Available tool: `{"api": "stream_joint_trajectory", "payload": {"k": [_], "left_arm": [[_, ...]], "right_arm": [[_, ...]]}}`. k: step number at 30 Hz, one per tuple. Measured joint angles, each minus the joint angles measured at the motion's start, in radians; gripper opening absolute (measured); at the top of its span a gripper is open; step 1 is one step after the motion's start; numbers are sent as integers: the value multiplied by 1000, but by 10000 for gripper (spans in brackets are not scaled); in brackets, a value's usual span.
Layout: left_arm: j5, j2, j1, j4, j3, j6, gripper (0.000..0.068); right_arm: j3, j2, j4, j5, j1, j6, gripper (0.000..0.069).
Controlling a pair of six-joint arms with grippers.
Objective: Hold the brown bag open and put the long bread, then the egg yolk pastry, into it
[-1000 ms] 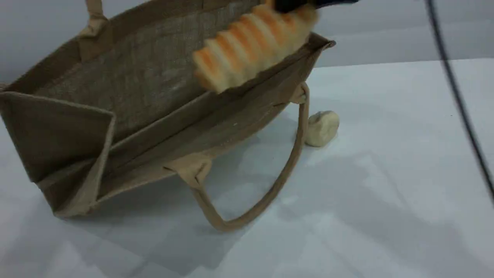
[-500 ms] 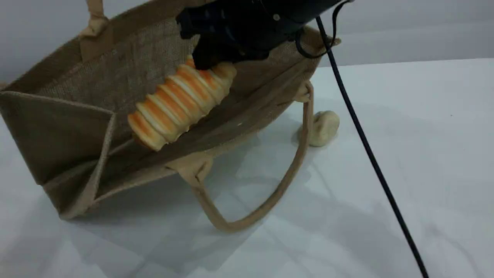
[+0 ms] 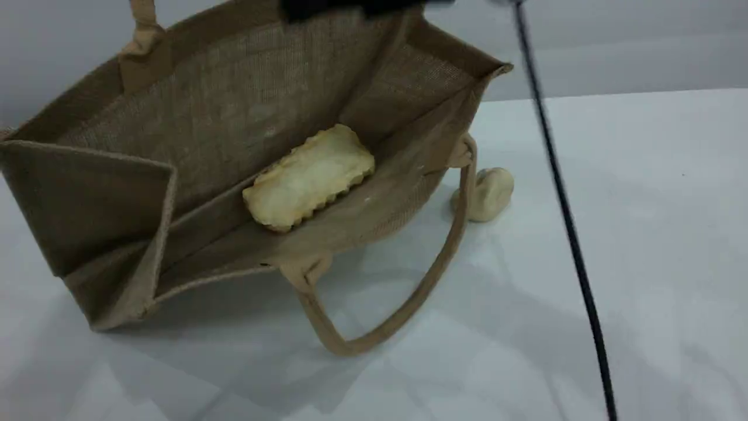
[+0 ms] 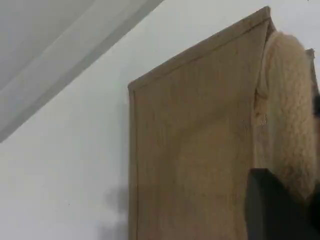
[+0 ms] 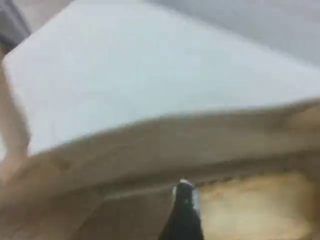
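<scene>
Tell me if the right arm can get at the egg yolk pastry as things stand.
Probably yes. The egg yolk pastry lies on the table outside the brown bag, its top and right side uncovered. Only the bag's lower handle crosses its left edge, so the right gripper should come from above.

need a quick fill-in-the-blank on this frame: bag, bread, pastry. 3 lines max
1. The long bread lies ____ the brown bag.
2. The egg yolk pastry sits outside the bag, on the ____.
3. Right beside the pastry runs the bag's lower loop ____.

Missing words: inside; table; handle.
</scene>
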Motion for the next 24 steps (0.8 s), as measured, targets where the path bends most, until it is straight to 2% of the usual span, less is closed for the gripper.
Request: {"api": "stream_joint_trajectory", "payload": {"k": [6,13,16,24], "left_arm": [[0,0,0,2,0,0,83],[0,0,0,2,0,1,83],[0,0,0,0,0,3,83],[0,0,0,-4,0,8,83]], "right_arm": [[2,-76,-79,33,-192,72,569],[43,48,-42,20,-377,85,569],[39,126,11,-8,-398,81,569],[36,296,133,4,-370,-51,569]]}}
